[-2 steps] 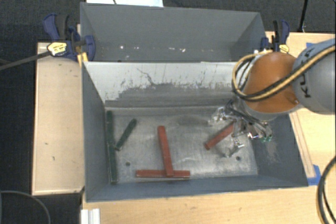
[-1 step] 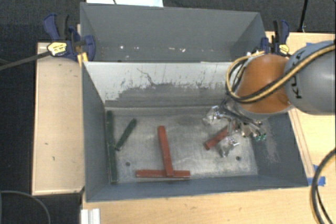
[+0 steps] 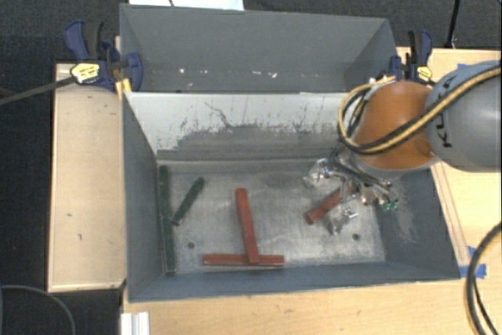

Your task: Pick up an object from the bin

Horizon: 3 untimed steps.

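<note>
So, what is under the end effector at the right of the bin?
A short red-brown stick lies slanted on the bin floor beneath the end effector. Its lower left end shows; its upper end is covered, so a grasp cannot be confirmed.

Red-brown sticks (image 3: 246,225): three, two long, one short. Dark green sticks (image 3: 165,220): two, one long, one shorter.

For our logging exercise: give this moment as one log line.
pincer: low in bin, right side | beside it: short red stick | middle: two red sticks | left: green sticks
</note>
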{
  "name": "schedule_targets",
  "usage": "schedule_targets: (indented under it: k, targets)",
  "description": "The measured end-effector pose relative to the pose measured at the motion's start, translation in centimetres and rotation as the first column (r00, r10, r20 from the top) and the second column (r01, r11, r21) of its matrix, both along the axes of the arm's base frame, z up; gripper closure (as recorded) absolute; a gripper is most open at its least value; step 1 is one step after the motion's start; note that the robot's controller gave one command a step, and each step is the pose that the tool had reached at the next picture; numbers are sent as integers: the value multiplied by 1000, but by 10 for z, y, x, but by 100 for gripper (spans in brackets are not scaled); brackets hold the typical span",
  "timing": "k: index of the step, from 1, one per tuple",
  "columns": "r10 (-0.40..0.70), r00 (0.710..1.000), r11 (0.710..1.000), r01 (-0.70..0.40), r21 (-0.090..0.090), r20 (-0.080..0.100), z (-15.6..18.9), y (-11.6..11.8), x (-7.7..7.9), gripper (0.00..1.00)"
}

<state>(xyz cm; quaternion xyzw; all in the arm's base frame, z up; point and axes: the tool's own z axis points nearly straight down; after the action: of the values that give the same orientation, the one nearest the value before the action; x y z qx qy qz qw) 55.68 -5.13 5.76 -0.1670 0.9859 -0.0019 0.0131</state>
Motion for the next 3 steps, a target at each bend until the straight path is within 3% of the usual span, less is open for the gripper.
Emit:
schedule_targets:
  k: [3]
  targets:
    - [2,1000,1000,-2,0,-20,32,0,-3,100]
